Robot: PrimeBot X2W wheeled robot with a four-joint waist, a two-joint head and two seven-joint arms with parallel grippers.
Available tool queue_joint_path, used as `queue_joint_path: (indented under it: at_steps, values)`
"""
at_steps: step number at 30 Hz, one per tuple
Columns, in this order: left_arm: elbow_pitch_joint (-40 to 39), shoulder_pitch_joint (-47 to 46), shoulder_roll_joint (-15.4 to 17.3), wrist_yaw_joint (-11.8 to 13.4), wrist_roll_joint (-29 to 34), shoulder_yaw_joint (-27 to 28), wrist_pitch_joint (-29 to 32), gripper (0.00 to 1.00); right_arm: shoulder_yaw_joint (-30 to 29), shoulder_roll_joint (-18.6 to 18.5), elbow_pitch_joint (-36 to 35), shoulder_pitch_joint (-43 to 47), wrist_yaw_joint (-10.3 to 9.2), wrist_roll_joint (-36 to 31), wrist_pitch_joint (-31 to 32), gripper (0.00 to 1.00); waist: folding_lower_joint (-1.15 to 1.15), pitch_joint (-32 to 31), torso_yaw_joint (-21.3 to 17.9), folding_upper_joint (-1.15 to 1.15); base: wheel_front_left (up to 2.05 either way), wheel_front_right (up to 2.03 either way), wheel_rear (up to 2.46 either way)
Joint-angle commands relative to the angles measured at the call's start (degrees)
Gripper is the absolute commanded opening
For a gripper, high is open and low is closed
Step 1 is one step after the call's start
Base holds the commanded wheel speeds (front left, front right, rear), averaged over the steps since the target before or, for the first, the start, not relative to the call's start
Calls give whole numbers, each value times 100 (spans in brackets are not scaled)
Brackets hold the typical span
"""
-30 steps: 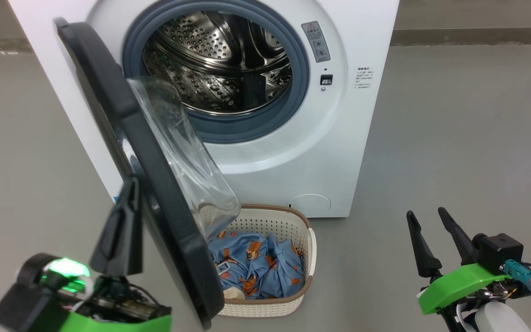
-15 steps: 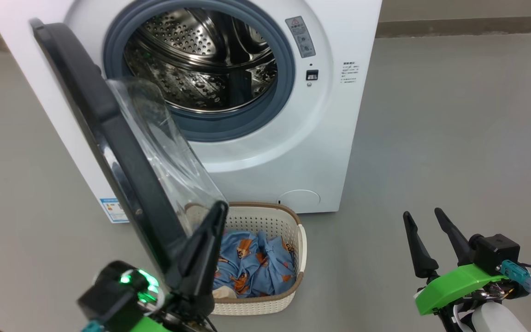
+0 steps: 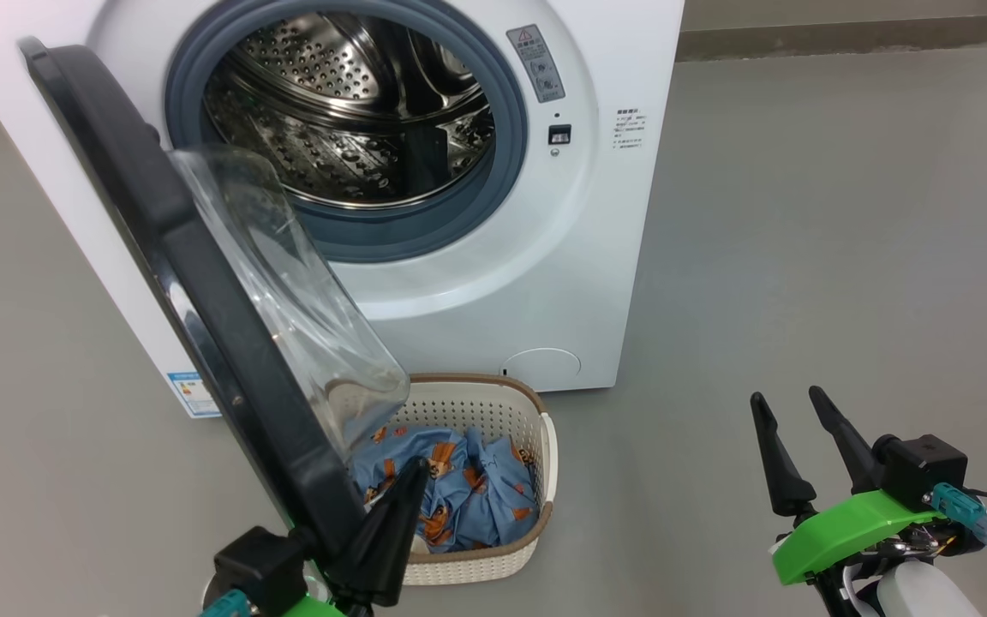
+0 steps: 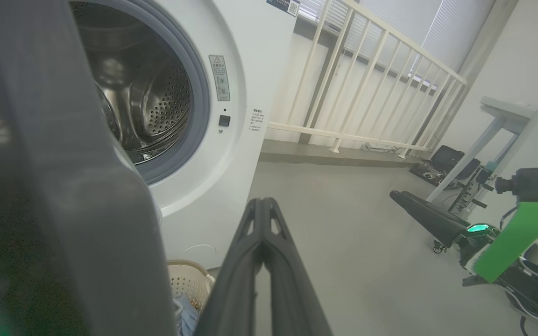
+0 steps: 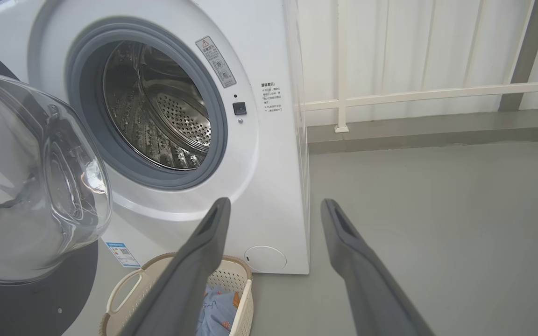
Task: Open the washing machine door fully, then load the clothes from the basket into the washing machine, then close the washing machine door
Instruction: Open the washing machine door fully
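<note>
While the door (image 3: 138,193) stands swung out to the left of the washer (image 3: 493,283), the left gripper (image 3: 415,476) sits low by the door's bottom edge. Its two fingers are pressed flat together into one dark point, and they hold nothing. They point up and a bit to the right, on the inner side of the door, over the near left corner of the basket (image 3: 493,403). I cannot tell if they touch the door or are just beside it. In the left wrist view the door is a big dark blur close on the left of the fingers.

The right gripper (image 3: 787,396) is off at the lower right, over the grey floor (image 3: 802,257), well apart from the washer and the basket. Its fingers are spread wide and hold nothing. They point up and lean a little left, toward the washer's front.

The washer's round mouth is open, and the shiny drum (image 3: 348,111) shows inside it.

The basket stands on the floor just in front of the washer, partly under the door's bulging glass (image 3: 288,291). The clothes (image 3: 468,488), blue with brown bears, lie bunched up inside the basket.
</note>
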Motion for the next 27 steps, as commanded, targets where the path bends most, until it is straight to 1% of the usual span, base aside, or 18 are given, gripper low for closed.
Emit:
queue_joint_path:
  at_steps: [1, 8, 13, 18, 27]
  values:
    - [-30, -184, 7, 23, -37, 217, -60, 0, 104, -18, -125, -102, 32, -66, -71, 100, 0, 2, 6, 0, 0, 0, 0]
    - [387, -311, -36, 255, -132, 520, -264, 0, 107, 3, -103, -80, 32, -72, -71, 100, 0, 2, 66, 0, 0, 0, 0]
    - [539, -339, -18, 289, -177, 567, -270, 0, 115, 12, -72, -64, 32, -62, -71, 100, 0, 9, 179, 0, 0, 0, 0]
    - [558, -296, 21, 320, -225, 613, -281, 0, 114, 27, -55, -48, 32, -57, -71, 100, 0, 10, 396, 0, 0, 0, 0]
    - [576, -195, 146, 370, -277, 670, -236, 0, 72, 46, -14, -18, 32, 2, -71, 100, 0, -35, 932, 0, 0, 0, 0]
